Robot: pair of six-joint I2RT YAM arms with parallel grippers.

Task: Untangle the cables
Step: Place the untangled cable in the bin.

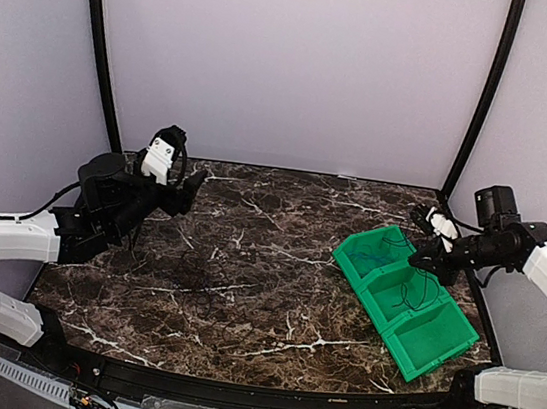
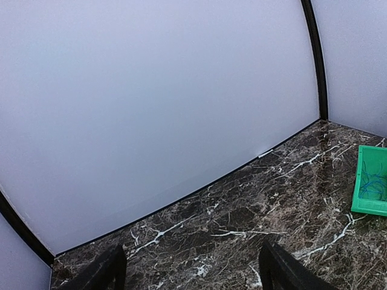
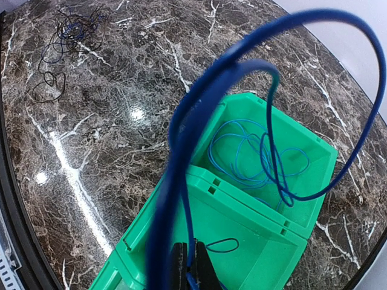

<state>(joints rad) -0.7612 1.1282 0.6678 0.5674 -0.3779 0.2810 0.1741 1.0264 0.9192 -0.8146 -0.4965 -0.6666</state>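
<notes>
Blue cable [image 3: 181, 130] is hanging from the right gripper [image 3: 188, 275], whose jaws are clamping it, over the green bin, where separate blue cable is lying coiled in the end compartment. Tangled black cables [image 3: 57, 36] are lying on the marble surface [image 3: 121, 151], well apart from the bin. Across the surface, the left gripper [image 2: 193, 272] is hovering with jaws apart, holding nothing.

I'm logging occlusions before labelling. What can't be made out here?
Right wrist view: the blue cable, blurred near the lens, hides part of the green bin; the bottom edge cuts off the right pincer.
Left wrist view: right edge cuts off the bin.
Top view: black cables lost against dark marble; in the right wrist view their strands too small to separate.
</notes>
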